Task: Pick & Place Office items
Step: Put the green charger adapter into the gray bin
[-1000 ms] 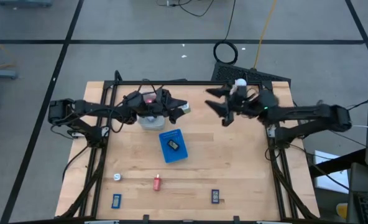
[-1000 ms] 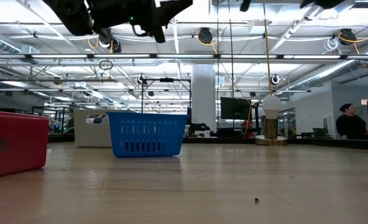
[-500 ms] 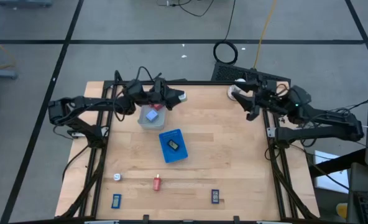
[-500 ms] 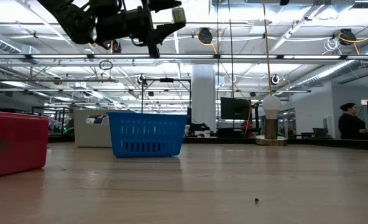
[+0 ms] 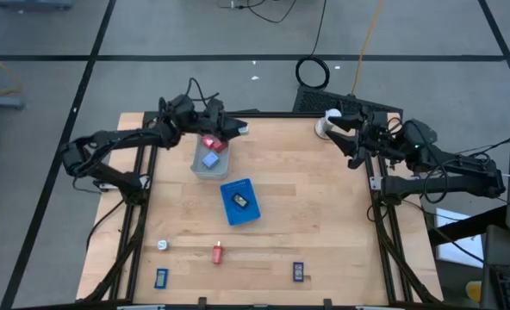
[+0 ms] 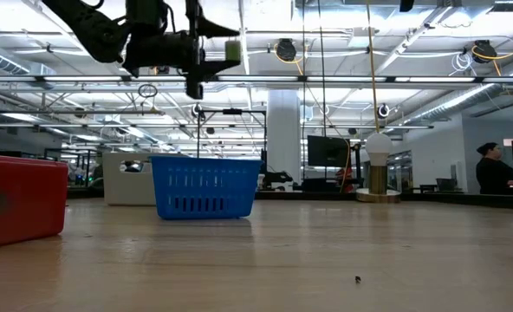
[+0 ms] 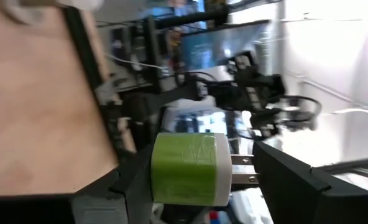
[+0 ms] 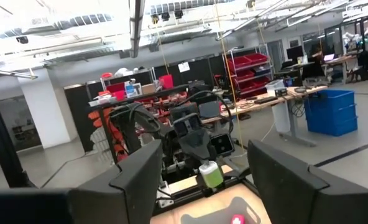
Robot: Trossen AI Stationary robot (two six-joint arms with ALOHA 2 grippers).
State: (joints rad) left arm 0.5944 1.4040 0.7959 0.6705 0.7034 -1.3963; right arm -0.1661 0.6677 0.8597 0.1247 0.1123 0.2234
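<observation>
Over the far edge of the tabletop: we see both arms raised, the left near the far-left part, the right near the far-right corner.
Left gripper (image 7: 234, 171): we see it clamped on a green-and-white plug adapter (image 7: 190, 168), its metal prongs pointing out between the fingers; in the low view the same piece rides high above the table.
Right gripper (image 5: 351, 146): we see it held in the air just inside the far-right corner, fingers spread apart with nothing between them.
Grey tray (image 5: 196, 167): we find it on the tabletop near the far edge, left of centre, just beside the left gripper's fingertips.
In the tray: we count a red piece (image 5: 210, 143) and a pale blue piece (image 5: 210, 159), the red one nearer the far edge.
Blue tray (image 5: 231, 212): we see it near the middle of the tabletop, with a small dark item (image 5: 241, 201) lying in it.
Near edge of the tabletop: we see a white piece (image 5: 163, 244), a red piece (image 5: 217, 253), a blue piece (image 5: 161, 277) near the left corner, and a dark blue piece (image 5: 298, 272) right of centre, all well apart from each other.
White knob (image 5: 330, 119): we see it on its round base at the far-right corner, near the right gripper.
Beyond the table: we see a person (image 6: 496, 170) standing far off in the low view.
</observation>
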